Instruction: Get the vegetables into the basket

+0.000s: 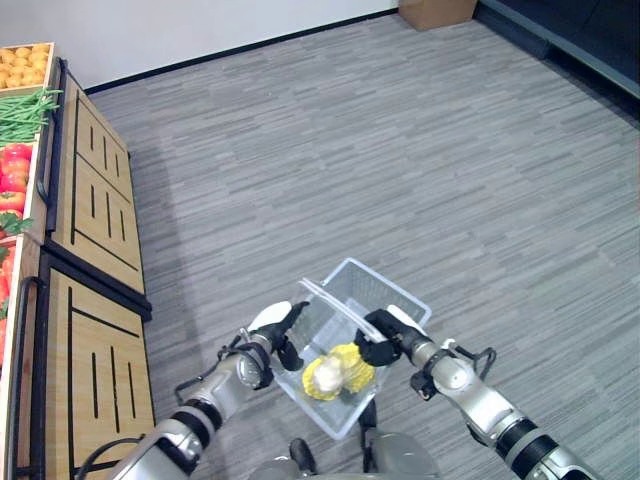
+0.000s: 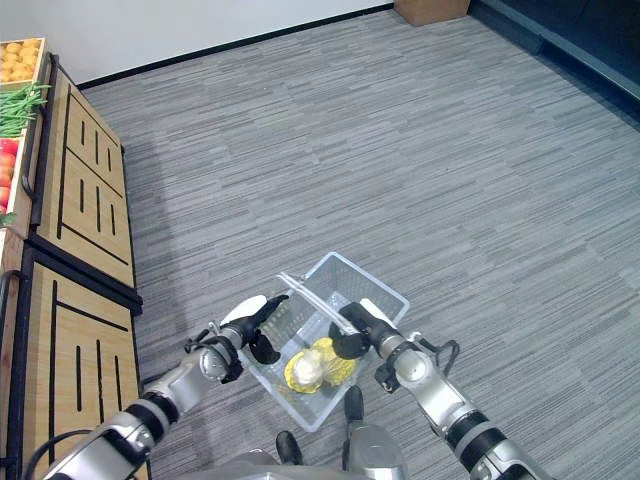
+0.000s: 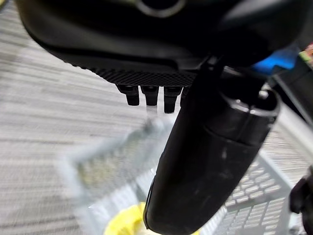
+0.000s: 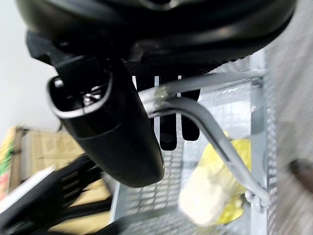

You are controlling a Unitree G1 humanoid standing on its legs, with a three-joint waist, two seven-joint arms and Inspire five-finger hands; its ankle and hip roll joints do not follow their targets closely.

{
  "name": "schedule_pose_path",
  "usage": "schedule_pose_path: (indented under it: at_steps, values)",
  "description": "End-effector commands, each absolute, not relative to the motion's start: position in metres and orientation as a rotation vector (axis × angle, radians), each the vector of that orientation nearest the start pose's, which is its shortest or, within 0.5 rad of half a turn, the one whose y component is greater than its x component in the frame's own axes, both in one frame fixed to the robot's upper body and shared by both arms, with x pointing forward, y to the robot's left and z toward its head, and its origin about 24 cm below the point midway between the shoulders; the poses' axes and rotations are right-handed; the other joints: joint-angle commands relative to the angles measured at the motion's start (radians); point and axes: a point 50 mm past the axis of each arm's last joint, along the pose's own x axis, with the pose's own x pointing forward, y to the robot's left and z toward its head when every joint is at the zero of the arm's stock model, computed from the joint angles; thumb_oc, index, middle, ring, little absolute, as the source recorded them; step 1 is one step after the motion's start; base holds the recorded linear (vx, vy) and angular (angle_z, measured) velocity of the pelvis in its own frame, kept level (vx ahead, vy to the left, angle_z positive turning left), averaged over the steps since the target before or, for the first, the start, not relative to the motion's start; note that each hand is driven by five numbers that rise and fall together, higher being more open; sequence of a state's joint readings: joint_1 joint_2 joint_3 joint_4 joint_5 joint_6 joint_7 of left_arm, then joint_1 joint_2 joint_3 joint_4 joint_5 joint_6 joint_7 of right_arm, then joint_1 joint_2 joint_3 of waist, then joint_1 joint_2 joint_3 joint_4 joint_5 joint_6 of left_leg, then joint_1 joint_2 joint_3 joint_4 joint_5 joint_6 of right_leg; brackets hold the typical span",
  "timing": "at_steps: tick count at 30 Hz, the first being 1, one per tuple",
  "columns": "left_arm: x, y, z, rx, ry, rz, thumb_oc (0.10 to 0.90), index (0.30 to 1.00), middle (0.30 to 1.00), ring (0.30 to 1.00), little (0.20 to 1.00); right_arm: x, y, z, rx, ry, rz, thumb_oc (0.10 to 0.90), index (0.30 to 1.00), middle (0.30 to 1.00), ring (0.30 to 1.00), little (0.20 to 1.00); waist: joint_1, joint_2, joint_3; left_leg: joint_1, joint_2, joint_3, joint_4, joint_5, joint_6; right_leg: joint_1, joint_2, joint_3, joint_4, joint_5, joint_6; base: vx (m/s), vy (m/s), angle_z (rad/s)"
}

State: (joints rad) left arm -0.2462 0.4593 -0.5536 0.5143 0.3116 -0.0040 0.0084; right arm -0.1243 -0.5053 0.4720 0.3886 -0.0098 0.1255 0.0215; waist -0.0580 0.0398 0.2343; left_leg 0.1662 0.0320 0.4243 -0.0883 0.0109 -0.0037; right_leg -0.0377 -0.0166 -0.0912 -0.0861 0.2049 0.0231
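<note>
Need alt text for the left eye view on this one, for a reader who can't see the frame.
Seen from above, the robot's right hand holds a wire basket by its handles over grey plank flooring; yellow corn lies in the basket. Along the robot's left stands a wooden produce stand with green beans, tomatoes and orange fruit.

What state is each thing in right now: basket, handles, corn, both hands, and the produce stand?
Basket: held off the floor by the right hand, tilted.
Handles: raised together above the basket, in the right hand.
Corn: lying inside the basket at its near end.
Left hand: against the basket's left side; open, not gripping.
Right hand: fingers curled round the handles.
Produce stand: stocked with tomatoes and green beans, untouched.
</note>
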Motion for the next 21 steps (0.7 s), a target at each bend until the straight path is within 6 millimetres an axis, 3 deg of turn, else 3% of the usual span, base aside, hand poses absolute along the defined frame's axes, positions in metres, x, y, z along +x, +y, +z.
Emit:
schedule_pose_path:
  at_steps: [1,2,4,5,9,10,11,12,15,16,17,21]
  values:
    - [0.265,0.186,-0.028,0.876,0.331,-0.487,0.9,1.0,1.0,1.0,1.0,0.274,-0.19,0.002,-0.593,0.227,0.218,0.4,0.3,0.3,0.3,0.3,0.022,-0.017,-0.062,0.015,-0.005,-0.037,0.001,-0.09,0.008,0.023,-0.098,-0.03,0.089,-0.173,0.107,0.03,0.03,0.09]
    - [0.262,0.193,-0.029,0.875,0.354,-0.493,0.9,1.0,1.0,1.0,1.0,0.273,-0.2,0.0,-0.612,0.252,0.188,0.4,0.3,0.3,0.3,0.3,0.024,-0.015,-0.062,0.015,-0.005,-0.038,0.001,-0.09,0.008,0.023,-0.099,-0.031,0.088,-0.172,0.108,0.02,0.018,0.04]
    - [0.262,0.193,-0.029,0.875,0.355,-0.493,0.9,1.0,1.0,1.0,1.0,0.273,-0.2,-0.001,-0.612,0.252,0.189,0.4,0.3,0.3,0.3,0.3,0.024,-0.016,-0.062,0.015,-0.005,-0.038,0.001,-0.09,0.008,0.023,-0.099,-0.031,0.087,-0.171,0.108,0.0,0.0,0.0]
    - [0.255,0.209,-0.03,0.885,0.401,-0.495,0.9,1.0,1.0,1.0,1.0,0.267,-0.222,-0.009,-0.606,0.316,0.119,0.4,0.3,0.3,0.3,0.3,0.025,-0.015,-0.062,0.014,-0.007,-0.042,0.001,-0.091,0.008,0.025,-0.101,-0.035,0.085,-0.17,0.11,0.02,0.033,0.02]
    - [0.247,0.234,-0.037,0.898,0.503,-0.462,0.9,1.0,1.0,1.0,1.0,0.251,-0.255,-0.029,-0.608,0.451,0.023,0.4,0.3,0.3,0.3,0.3,0.027,-0.015,-0.063,0.008,-0.01,-0.049,0.001,-0.089,0.008,0.024,-0.104,-0.039,0.082,-0.169,0.112,0.02,0.031,0.04]
    - [0.238,0.249,-0.052,0.875,0.6,-0.392,0.9,1.0,1.0,1.0,1.0,0.237,-0.27,-0.042,-0.592,0.529,-0.042,0.4,0.3,0.3,0.3,0.3,0.023,-0.016,-0.062,0.005,-0.01,-0.052,0.001,-0.088,0.008,0.022,-0.106,-0.043,0.085,-0.172,0.113,0.01,0.025,0.06]
    - [0.238,0.249,-0.052,0.875,0.599,-0.392,0.9,1.0,1.0,1.0,1.0,0.237,-0.27,-0.041,-0.592,0.528,-0.042,0.4,0.3,0.3,0.3,0.3,0.026,-0.016,-0.063,0.003,-0.01,-0.05,0.001,-0.088,0.008,0.02,-0.105,-0.041,0.083,-0.169,0.112,0.02,0.031,0.07]
    - [0.232,0.258,-0.06,0.848,0.65,-0.313,0.9,1.0,1.0,1.0,1.0,0.222,-0.281,-0.054,-0.566,0.603,-0.091,0.4,0.3,0.3,0.3,0.3,0.021,-0.017,-0.061,0.002,-0.01,-0.051,0.001,-0.087,0.007,0.019,-0.105,-0.044,0.087,-0.174,0.111,0.01,0.011,0.05]
    - [0.225,0.267,-0.071,0.751,0.696,-0.165,0.9,1.0,1.0,1.0,1.0,0.205,-0.289,-0.067,-0.55,0.677,-0.138,0.4,0.3,0.3,0.3,0.3,0.023,-0.02,-0.063,0.0,-0.01,-0.052,0.001,-0.085,0.006,0.02,-0.104,-0.044,0.084,-0.174,0.107,0.01,0.004,0.03]
    - [0.217,0.27,-0.08,0.682,0.736,-0.078,0.9,1.0,1.0,1.0,1.0,0.197,-0.291,-0.075,-0.527,0.711,-0.167,0.4,0.3,0.3,0.3,0.3,0.023,-0.023,-0.062,-0.001,-0.01,-0.055,0.001,-0.085,0.006,0.021,-0.104,-0.046,0.084,-0.176,0.105,0.0,0.0,0.0]
    - [0.196,0.273,-0.101,0.562,0.853,0.05,0.9,1.0,1.0,1.0,1.0,0.181,-0.292,-0.089,-0.507,0.783,-0.185,0.4,0.3,0.3,0.3,0.3,0.021,-0.028,-0.06,0.0,-0.009,-0.058,0.001,-0.085,0.005,0.023,-0.104,-0.049,0.085,-0.179,0.101,0.0,0.0,0.0]
    - [0.177,0.27,-0.117,0.532,0.938,0.157,0.9,1.0,1.0,1.0,1.0,0.161,-0.288,-0.108,-0.53,0.879,-0.194,0.4,0.3,0.3,0.3,0.3,0.023,-0.037,-0.06,0.002,-0.008,-0.054,0.001,-0.087,0.004,0.023,-0.1,-0.044,0.08,-0.179,0.098,0.0,-0.002,0.02]
